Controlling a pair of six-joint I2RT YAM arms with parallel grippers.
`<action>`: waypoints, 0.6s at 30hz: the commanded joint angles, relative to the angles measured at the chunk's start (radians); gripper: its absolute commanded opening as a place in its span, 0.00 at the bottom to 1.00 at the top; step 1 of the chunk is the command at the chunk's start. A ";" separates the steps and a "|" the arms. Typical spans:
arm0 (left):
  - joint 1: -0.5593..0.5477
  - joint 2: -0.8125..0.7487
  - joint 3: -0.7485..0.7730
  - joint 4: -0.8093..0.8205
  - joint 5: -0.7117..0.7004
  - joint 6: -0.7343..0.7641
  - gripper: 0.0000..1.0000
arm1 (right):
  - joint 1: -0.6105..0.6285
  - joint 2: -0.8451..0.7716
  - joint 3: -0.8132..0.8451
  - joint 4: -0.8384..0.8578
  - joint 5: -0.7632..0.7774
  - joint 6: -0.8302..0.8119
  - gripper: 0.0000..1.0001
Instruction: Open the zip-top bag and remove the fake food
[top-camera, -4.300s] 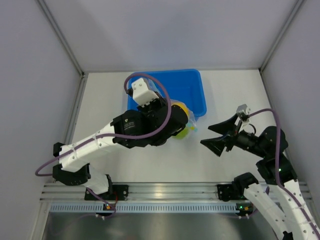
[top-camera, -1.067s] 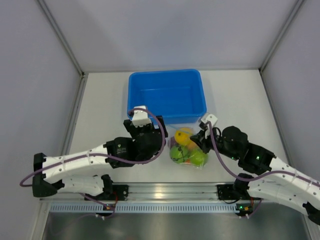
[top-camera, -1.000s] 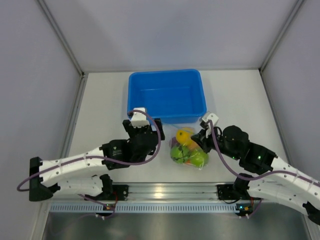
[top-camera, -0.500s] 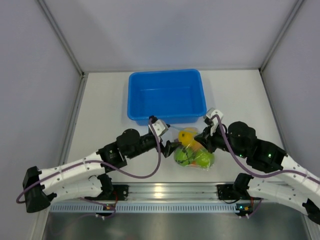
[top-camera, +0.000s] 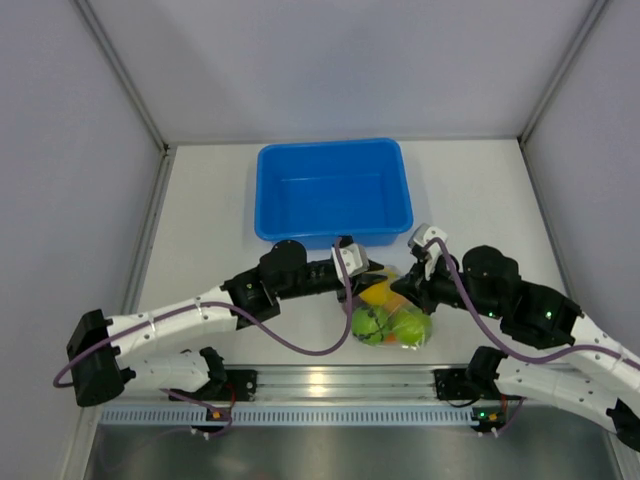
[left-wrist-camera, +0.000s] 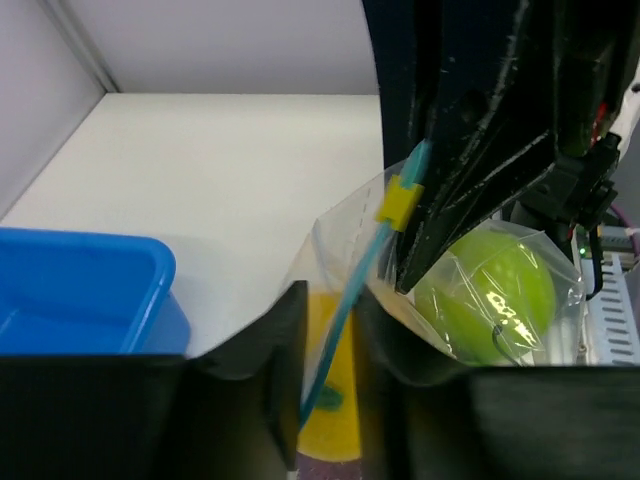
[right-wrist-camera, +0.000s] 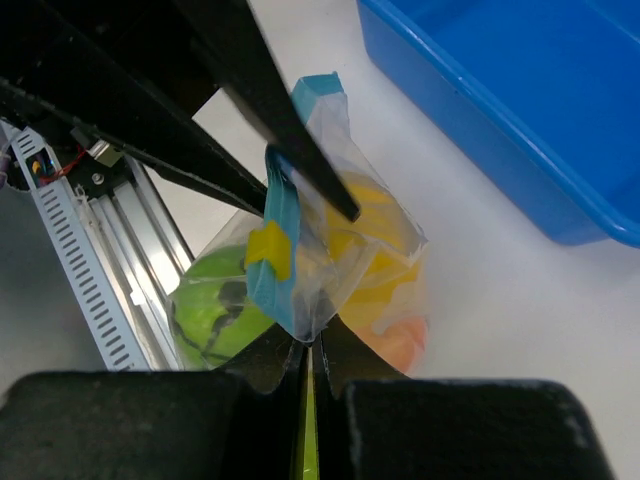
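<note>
The zip-top bag lies in front of the blue tub with the fake food inside: a yellow fruit, a dark green striped one and a lime green one. My right gripper is shut on a corner of the bag, just under the teal zipper strip with its yellow slider. My left gripper comes from the left. Its jaws stand almost closed on either side of the zipper strip, with a narrow gap and the yellow fruit showing behind.
The blue tub stands just behind the bag, with nothing in it that I can see. An aluminium rail runs along the near table edge close to the bag. Grey walls enclose the table on three sides.
My left arm reached right to the bag and its jaws went from wide open to nearly closed round the zipper edge. The right gripper kept its hold while the bag shifted slightly right.
</note>
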 joint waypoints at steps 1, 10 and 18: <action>0.004 -0.004 0.059 0.026 0.067 0.015 0.23 | 0.014 -0.006 0.066 0.021 -0.011 -0.018 0.00; 0.018 -0.058 0.065 -0.005 0.043 -0.054 0.00 | 0.013 -0.100 0.000 -0.013 0.131 -0.015 0.00; 0.187 -0.097 0.090 -0.002 0.309 -0.209 0.00 | 0.016 -0.158 -0.040 -0.031 0.066 -0.003 0.00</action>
